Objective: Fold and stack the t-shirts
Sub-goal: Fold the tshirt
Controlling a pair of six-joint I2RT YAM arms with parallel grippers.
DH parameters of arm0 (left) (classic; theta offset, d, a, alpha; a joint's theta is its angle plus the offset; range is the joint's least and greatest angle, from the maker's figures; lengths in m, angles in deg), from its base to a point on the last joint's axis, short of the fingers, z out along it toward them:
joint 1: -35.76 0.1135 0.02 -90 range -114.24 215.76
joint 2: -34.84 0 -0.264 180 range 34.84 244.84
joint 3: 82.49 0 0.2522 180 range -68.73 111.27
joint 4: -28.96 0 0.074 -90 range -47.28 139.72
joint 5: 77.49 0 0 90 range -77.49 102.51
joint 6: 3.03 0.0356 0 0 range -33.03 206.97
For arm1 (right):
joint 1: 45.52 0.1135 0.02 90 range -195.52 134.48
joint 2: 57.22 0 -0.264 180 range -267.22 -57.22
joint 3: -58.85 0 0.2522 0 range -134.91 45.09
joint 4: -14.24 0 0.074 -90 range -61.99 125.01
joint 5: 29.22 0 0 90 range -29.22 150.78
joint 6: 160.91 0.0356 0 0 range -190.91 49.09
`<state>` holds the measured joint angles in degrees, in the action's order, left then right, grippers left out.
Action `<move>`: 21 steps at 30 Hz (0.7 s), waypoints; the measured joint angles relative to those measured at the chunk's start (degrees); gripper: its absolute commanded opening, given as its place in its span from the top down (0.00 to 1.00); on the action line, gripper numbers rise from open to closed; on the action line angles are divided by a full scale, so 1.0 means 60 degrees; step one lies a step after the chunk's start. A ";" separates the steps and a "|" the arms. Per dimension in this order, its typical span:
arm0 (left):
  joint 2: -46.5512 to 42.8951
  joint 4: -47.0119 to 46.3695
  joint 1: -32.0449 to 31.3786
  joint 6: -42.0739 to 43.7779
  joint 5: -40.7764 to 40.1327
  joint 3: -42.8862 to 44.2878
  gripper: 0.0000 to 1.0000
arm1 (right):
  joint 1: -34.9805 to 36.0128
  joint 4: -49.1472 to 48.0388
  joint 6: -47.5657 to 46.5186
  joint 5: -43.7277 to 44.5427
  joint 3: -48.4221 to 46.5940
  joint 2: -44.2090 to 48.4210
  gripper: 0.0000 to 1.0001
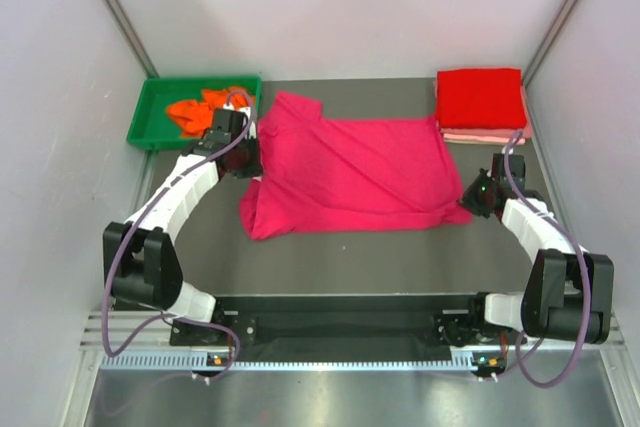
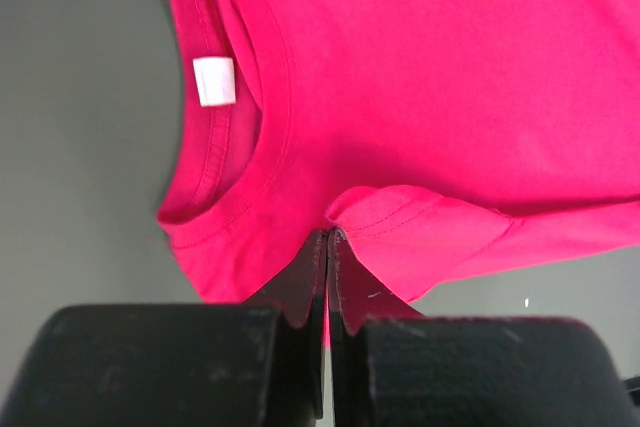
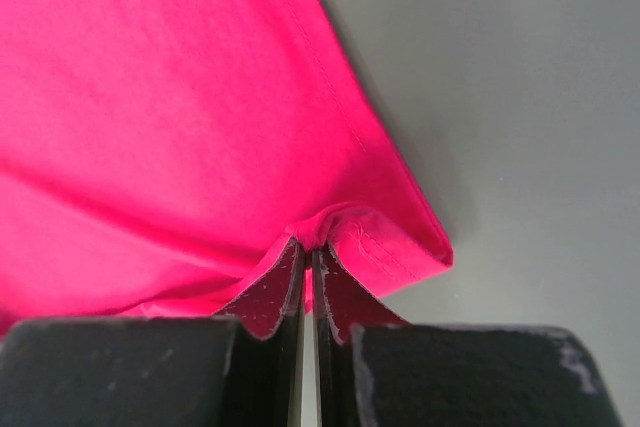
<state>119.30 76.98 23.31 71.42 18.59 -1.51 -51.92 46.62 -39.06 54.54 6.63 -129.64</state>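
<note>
The magenta-pink shirt (image 1: 350,172) lies spread on the tabletop (image 1: 350,259). The left hand (image 2: 330,237) pinches its shoulder, the right hand (image 3: 310,247) its hem corner. Next, I think: lift together, fold over.

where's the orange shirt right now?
Top view: the orange t-shirt lies crumpled in the green tray at the far left of the table, just left of the spread magenta t-shirt.

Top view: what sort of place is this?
Probably a robot test booth, not a laundry: plain white walls box in a grey table, a left arm and right arm are bolted at its edge, and a magenta shirt lies spread.
</note>
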 measured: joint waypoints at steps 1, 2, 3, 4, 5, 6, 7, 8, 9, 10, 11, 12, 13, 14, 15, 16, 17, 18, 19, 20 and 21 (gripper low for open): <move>0.0076 -0.0022 0.0000 -0.0040 -0.0029 0.0073 1.00 | 0.0000 -0.0007 -0.0040 -0.0029 -0.0047 -0.0047 1.00; 0.0131 -0.0062 0.0007 -0.0066 -0.0076 0.0120 1.00 | 0.0000 -0.0011 -0.0069 -0.0062 -0.0106 -0.0117 1.00; 0.0208 -0.0080 0.0007 -0.0076 -0.0160 0.0193 1.00 | 0.0000 0.0011 -0.0109 -0.0076 -0.0168 -0.0186 1.00; 0.0277 -0.0109 0.0007 -0.0084 -0.0219 0.0262 1.00 | 0.0000 0.0015 -0.0146 -0.0066 -0.0244 -0.0270 1.00; 0.0342 -0.0138 0.0015 -0.0084 -0.0288 0.0328 1.00 | 0.0000 0.0033 -0.0186 -0.0051 -0.0317 -0.0335 1.00; 0.0390 -0.0168 0.0015 -0.0076 -0.0357 0.0382 1.00 | 0.0000 0.0058 -0.0240 -0.0004 -0.0415 -0.0397 1.00; 0.0423 -0.0204 0.0022 -0.0066 -0.0412 0.0423 1.00 | 0.0000 0.0062 -0.0288 0.0036 -0.0481 -0.0433 1.00; 0.0444 -0.0215 0.0029 -0.0058 -0.0444 0.0470 1.00 | 0.0000 0.0051 -0.0328 0.0087 -0.0557 -0.0459 1.00; 0.0484 -0.0237 0.0047 -0.0058 -0.0477 0.0528 1.00 | 0.0000 0.0044 -0.0361 0.0106 -0.0605 -0.0466 1.00; 0.0539 -0.0291 0.0058 -0.0062 -0.0535 0.0594 1.00 | 0.0000 -0.0004 -0.0386 0.0131 -0.0634 -0.0470 1.00; 0.0608 -0.0342 0.0066 -0.0062 -0.0601 0.0670 1.00 | 0.0000 -0.0025 -0.0390 0.0157 -0.0659 -0.0477 1.00; 0.0678 -0.0386 0.0069 -0.0069 -0.0678 0.0758 1.00 | 0.0000 -0.0062 -0.0393 0.0215 -0.0663 -0.0492 1.00; 0.0743 -0.0397 0.0069 -0.0062 -0.0754 0.0838 1.00 | 0.0000 -0.0066 -0.0393 0.0266 -0.0663 -0.0506 1.00; 0.0812 -0.0463 0.0069 -0.0058 -0.0838 0.0903 1.00 | 0.0000 -0.0066 -0.0397 0.0331 -0.0663 -0.0543 1.00; 0.0845 -0.0528 0.0069 -0.0055 -0.0936 0.0925 1.00 | 0.0000 -0.0069 -0.0412 0.0375 -0.0663 -0.0586 1.00; 0.0849 -0.0576 0.0073 -0.0044 -0.1002 0.0925 1.00 | 0.0000 -0.0076 -0.0433 0.0412 -0.0663 -0.0637 1.00; 0.0849 -0.0619 0.0076 -0.0022 -0.1056 0.0925 1.00 | 0.0000 -0.0095 -0.0463 0.0433 -0.0663 -0.0688 1.00; 0.0849 -0.0678 0.0080 0.0000 -0.1096 0.0925 1.00 | 0.0000 -0.0117 -0.0477 0.0455 -0.0663 -0.0714 1.00; 0.0849 -0.0732 0.0080 0.0025 -0.1129 0.0925 1.00 | 0.0000 -0.0160 -0.0488 0.0459 -0.0663 -0.0750 1.00; 0.0860 -0.0761 0.0076 0.0069 -0.1169 0.0925 1.00 | 0.0000 -0.0233 -0.0492 0.0455 -0.0663 -0.0787 1.00; 0.0863 -0.0790 0.0076 0.0102 -0.1184 0.0925 1.00 | 0.0000 -0.0313 -0.0499 0.0452 -0.0663 -0.0827 1.00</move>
<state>124.48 72.24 23.77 72.03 11.49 4.04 -51.92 44.74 -42.05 57.25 2.65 -134.60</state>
